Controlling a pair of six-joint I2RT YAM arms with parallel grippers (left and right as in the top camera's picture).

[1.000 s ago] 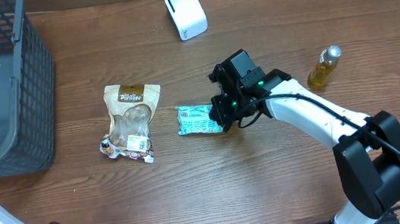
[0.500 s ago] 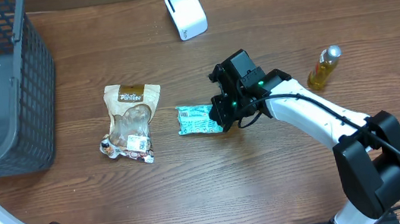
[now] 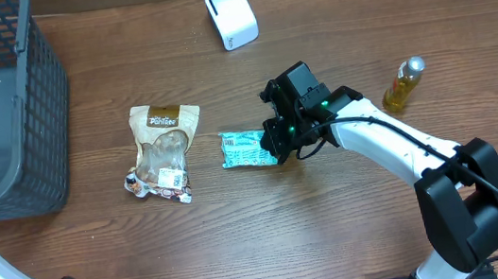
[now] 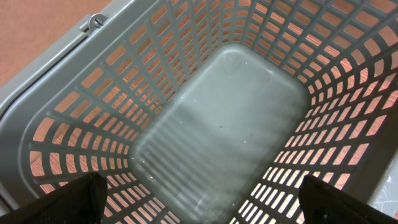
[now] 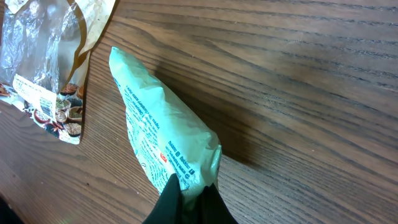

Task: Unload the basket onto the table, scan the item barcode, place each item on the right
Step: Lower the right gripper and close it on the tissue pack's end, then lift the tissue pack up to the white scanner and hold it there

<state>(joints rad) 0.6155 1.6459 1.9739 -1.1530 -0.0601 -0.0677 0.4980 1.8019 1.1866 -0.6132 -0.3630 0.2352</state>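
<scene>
The item is a pale green packet [image 3: 245,147] printed with a barcode, held just above mid-table; the right wrist view shows it as a puffy green packet [image 5: 163,134] above the wood. My right gripper [image 3: 276,146] is shut on the packet's right end, and my right gripper [image 5: 191,194] pinches its sealed edge between both black fingers. The white scanner [image 3: 231,15] stands at the back of the table, well apart from the packet. My left gripper [image 4: 200,199] hangs open over the grey basket [image 4: 217,130], with nothing between its fingers.
A brown-and-clear snack bag [image 3: 164,153] lies left of the packet, its corner showing as the snack bag [image 5: 46,59]. A small yellow bottle [image 3: 403,83] lies at the right. The grey mesh basket [image 3: 0,113] fills the left edge of the table.
</scene>
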